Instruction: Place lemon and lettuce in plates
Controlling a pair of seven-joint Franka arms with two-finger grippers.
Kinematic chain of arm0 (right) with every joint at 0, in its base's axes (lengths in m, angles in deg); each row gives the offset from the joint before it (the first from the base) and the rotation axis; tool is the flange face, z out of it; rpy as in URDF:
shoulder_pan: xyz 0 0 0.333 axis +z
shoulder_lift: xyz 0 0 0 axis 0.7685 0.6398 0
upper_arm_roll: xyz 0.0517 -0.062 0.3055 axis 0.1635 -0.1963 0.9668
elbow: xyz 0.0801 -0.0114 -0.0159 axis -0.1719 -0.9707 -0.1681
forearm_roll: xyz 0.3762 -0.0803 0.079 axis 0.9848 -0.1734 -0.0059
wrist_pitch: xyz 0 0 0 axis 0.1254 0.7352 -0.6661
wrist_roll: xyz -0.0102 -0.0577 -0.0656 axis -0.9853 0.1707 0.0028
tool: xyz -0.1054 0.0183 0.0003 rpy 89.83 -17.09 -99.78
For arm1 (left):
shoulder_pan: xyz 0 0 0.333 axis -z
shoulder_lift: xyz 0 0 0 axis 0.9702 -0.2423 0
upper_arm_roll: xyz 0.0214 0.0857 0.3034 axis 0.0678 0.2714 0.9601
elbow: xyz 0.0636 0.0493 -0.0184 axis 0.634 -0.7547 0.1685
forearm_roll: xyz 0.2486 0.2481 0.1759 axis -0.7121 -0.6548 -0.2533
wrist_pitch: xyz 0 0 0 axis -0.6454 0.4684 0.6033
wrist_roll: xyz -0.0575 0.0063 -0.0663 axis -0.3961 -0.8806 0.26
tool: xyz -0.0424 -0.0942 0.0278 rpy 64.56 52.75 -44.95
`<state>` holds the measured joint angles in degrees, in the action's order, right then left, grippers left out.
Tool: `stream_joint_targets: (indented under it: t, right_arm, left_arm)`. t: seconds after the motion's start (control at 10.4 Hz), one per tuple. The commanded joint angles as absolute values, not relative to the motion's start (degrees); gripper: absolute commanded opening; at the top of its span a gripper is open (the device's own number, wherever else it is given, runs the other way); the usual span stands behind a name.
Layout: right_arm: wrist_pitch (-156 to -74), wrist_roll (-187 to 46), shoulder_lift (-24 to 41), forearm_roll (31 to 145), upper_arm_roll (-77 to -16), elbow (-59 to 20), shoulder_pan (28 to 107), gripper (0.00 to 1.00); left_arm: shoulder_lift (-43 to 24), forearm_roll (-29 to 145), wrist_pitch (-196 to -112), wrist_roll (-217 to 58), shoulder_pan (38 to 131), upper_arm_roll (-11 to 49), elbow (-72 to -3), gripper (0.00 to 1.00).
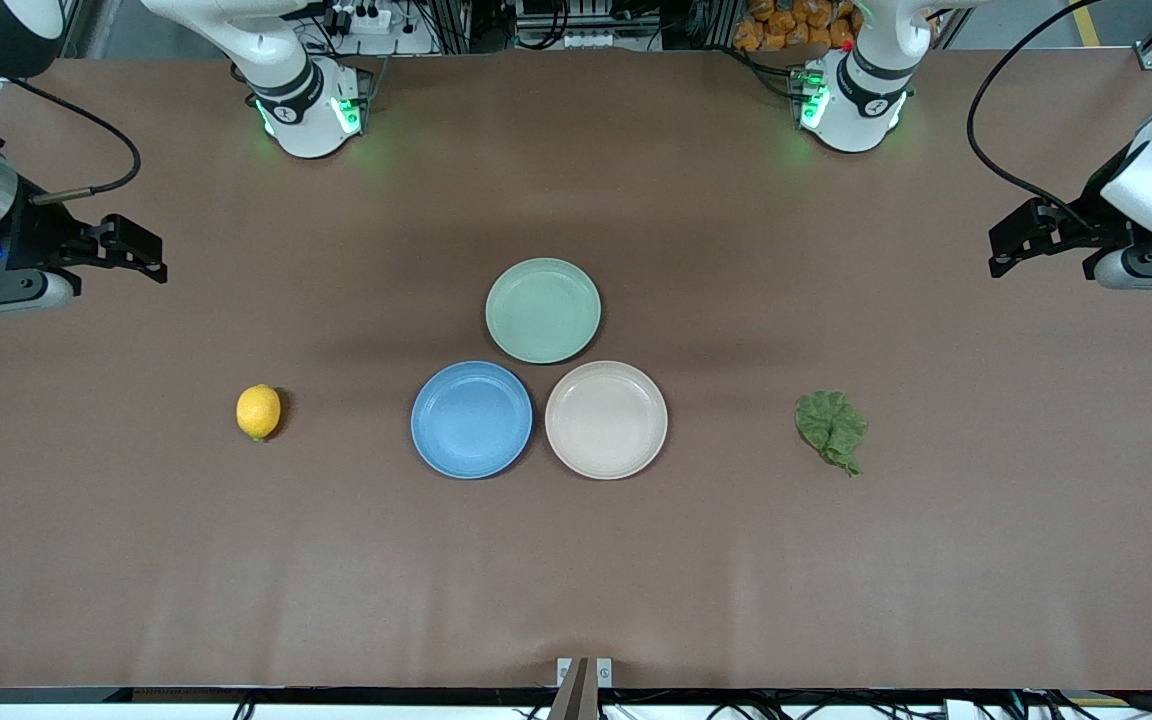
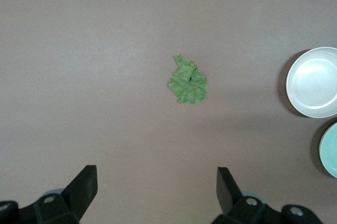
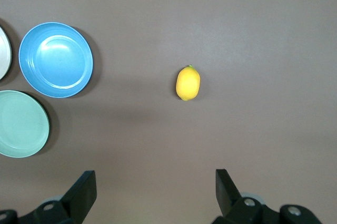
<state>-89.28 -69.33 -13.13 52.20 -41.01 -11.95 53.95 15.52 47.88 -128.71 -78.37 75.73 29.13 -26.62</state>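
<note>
The yellow lemon (image 1: 258, 411) lies on the brown table toward the right arm's end, and also shows in the right wrist view (image 3: 188, 83). The dark green lettuce (image 1: 831, 428) lies toward the left arm's end, and shows in the left wrist view (image 2: 188, 81). The blue plate (image 1: 471, 419) and the beige-white plate (image 1: 606, 420) sit side by side mid-table, both empty. My right gripper (image 1: 151, 255) is open and empty over the table's end, apart from the lemon. My left gripper (image 1: 1001, 250) is open and empty over the other end, apart from the lettuce.
A pale green plate (image 1: 543, 310) sits empty, farther from the front camera than the other two and close to both. The blue plate (image 3: 56, 59) lies beside the lemon's side, the beige-white plate (image 2: 314, 81) on the lettuce's side. Bare tabletop surrounds lemon and lettuce.
</note>
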Motion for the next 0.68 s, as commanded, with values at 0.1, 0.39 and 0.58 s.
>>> stream_joint_targets:
  t: [0.1, 0.39, 0.58]
  right_arm:
    - [-89.68, -68.66, -14.71, 51.36, -40.78, -13.46, 53.82, 1.00]
    - [-89.76, -68.67, -14.71, 51.36, -40.78, -13.46, 53.82, 1.00]
    - [-89.85, -68.58, -14.71, 51.36, -40.78, -13.46, 53.82, 1.00]
  left_arm:
    - [15.98, 47.21, -127.64, -76.67, 75.45, 29.06, -26.57, 1.00]
    - [15.02, 46.77, -127.64, -76.75, 75.45, 29.06, -26.49, 1.00]
    - [12.65, 46.77, -127.72, -76.58, 75.54, 28.97, -27.10, 1.00]
